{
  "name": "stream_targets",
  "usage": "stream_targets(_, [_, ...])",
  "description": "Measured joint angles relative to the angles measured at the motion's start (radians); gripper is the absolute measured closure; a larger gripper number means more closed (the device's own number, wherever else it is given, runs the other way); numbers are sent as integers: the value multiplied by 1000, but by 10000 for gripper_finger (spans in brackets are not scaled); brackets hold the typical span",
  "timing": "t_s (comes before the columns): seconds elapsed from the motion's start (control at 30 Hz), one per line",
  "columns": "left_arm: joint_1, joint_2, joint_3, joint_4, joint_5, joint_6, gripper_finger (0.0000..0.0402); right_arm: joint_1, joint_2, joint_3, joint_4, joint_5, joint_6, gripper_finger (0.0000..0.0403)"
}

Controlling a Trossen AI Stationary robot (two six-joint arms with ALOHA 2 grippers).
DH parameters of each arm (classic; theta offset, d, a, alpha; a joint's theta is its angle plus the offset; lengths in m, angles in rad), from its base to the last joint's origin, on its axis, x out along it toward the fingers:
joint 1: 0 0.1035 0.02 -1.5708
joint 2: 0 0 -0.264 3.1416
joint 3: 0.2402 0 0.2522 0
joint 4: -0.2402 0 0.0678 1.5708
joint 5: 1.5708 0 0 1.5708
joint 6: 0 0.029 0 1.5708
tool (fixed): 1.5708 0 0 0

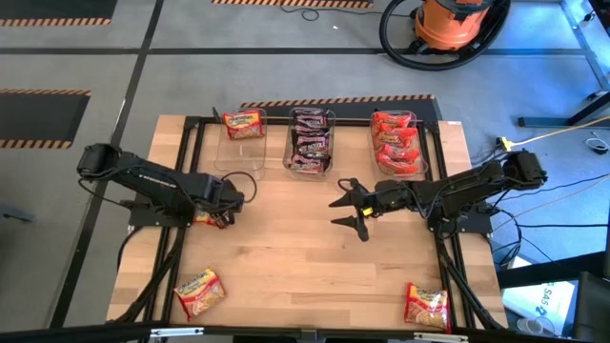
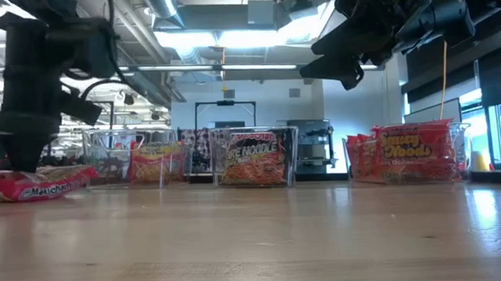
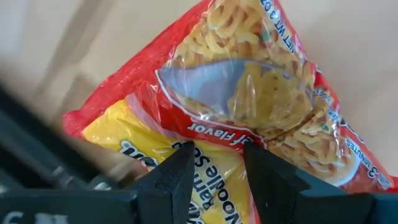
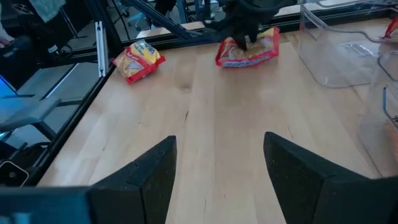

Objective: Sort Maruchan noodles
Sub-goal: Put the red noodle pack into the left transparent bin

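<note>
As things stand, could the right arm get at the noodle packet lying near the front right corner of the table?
Probably yes. The right gripper hangs open over bare wood at mid-table, and the packet lies flat and alone near the front right corner. Nothing stands between them; the left gripper is busy at another packet far across.

Glossy crinkled plastic noodle packet (image 3: 249, 106) lies on a smooth, pale wooden table (image 1: 286, 248).

Looking like an industrial robotics lab or workshop: hazard-striped tape (image 1: 329, 99) marking the grey concrete floor (image 1: 172, 67), an orange shop vacuum (image 1: 456, 21) standing beyond the wooden table (image 1: 295, 257), exposed ceiling ducts (image 2: 195, 24) and strip lighting running overhead.
</note>
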Motion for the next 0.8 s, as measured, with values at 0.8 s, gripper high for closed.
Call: stream_targets(0.8, [-168,253,3,931,7,580,265,94,98,1,86,90,-3,182])
